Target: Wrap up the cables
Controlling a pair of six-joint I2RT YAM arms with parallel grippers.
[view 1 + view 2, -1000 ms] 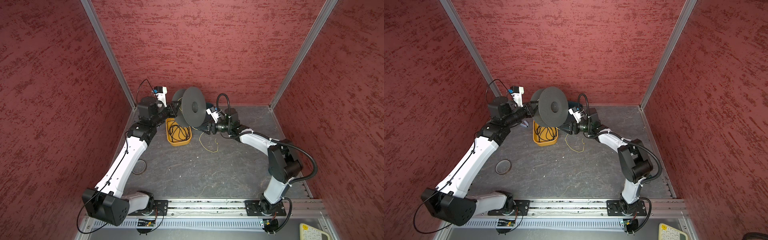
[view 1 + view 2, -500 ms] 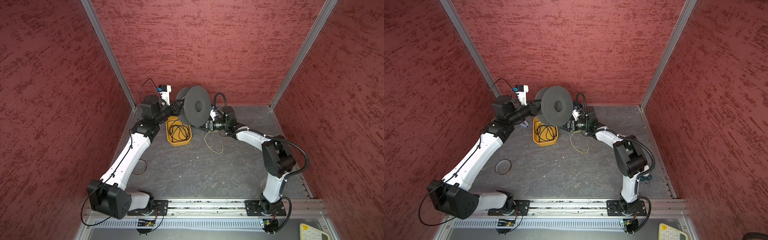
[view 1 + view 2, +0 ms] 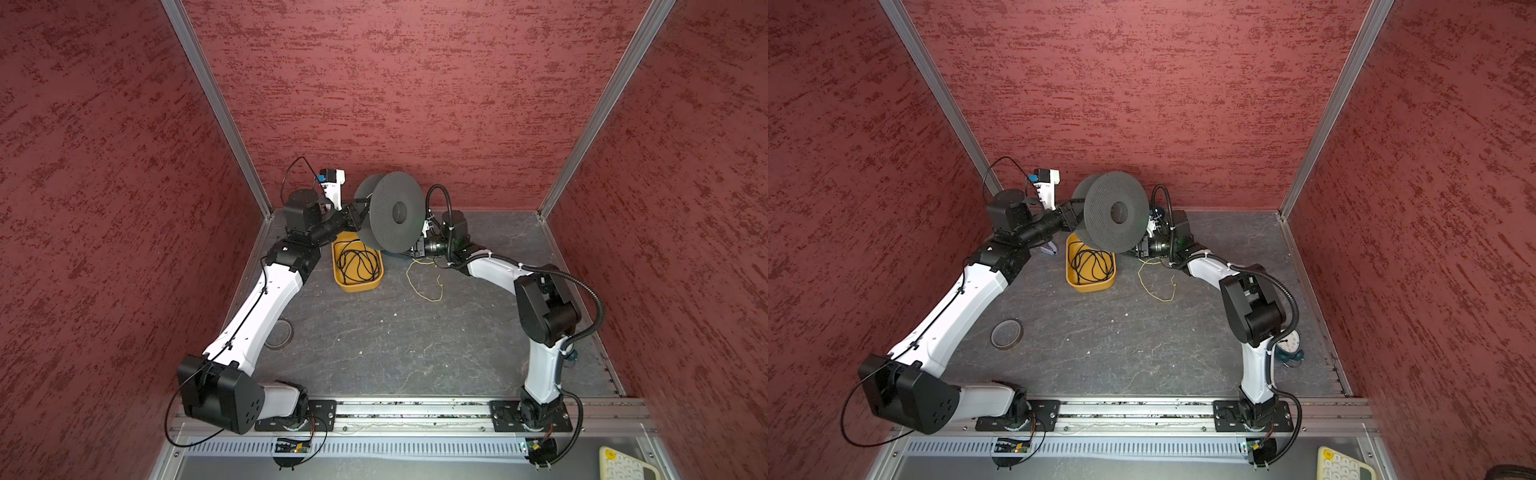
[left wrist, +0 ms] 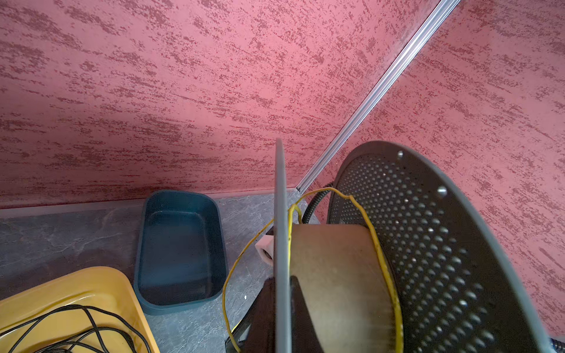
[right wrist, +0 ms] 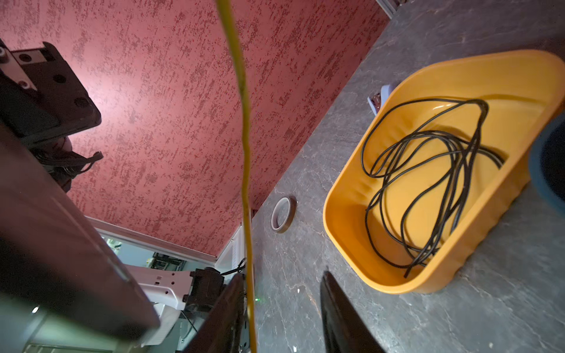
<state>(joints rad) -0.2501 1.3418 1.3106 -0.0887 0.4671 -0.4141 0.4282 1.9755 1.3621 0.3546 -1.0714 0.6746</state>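
A grey perforated spool (image 3: 397,212) (image 3: 1117,212) hangs above the floor at the back. My left gripper (image 3: 356,212) (image 4: 282,278) is shut on the edge of one flange (image 4: 280,214). The thin yellow-green cable (image 4: 377,244) loops loosely over the spool's tan hub (image 4: 330,275). From there it drops to a loose curl on the floor (image 3: 424,284) (image 3: 1156,284). My right gripper (image 3: 417,249) (image 5: 283,275) sits low behind the spool with its jaws apart. The cable (image 5: 243,122) runs along the inside of one finger (image 5: 232,299).
A yellow tray (image 3: 357,287) (image 5: 351,244) holding a black cable (image 5: 428,171) sits left of the loose curl. A dark blue tray (image 4: 141,232) stands by the back wall. A tape roll (image 3: 1006,333) lies near the left arm. A small clock (image 3: 1289,345) stands by the right arm's base.
The left arm carried the spool a little to the right. The right gripper moved in close behind the spool and its jaws narrowed. The loose cable on the floor shifted.
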